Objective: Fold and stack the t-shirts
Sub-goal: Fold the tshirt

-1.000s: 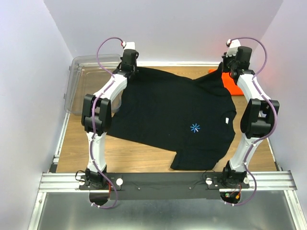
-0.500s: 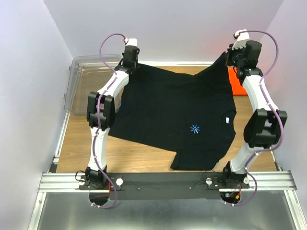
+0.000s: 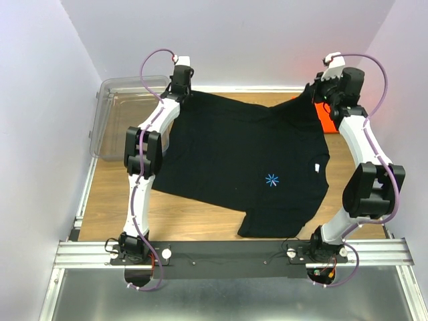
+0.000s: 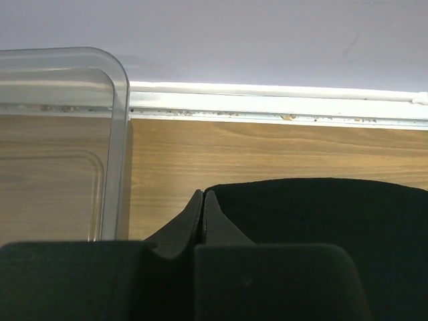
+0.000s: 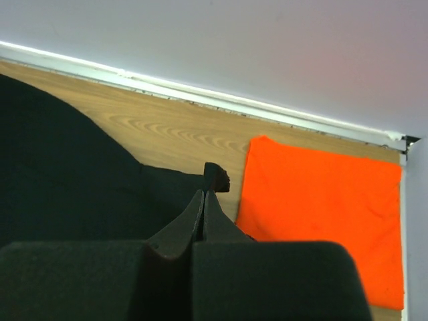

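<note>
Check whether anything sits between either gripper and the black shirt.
Nothing visible: the left gripper and right gripper each have jaws shut on a far corner of the black shirt. The orange shirt lies beside the right one; the clear bin sits off left.

No words, letters or numbers could be read in any view. The only sign was a small blue starburst logo (image 3: 271, 178) on the black shirt (image 3: 227, 154), thin rays spreading from one centre, seen from the top camera. Near it, toward the shirt's right edge, a tiny white tag (image 3: 315, 169) sat on the cloth; any print on it was too small to tell.
</note>
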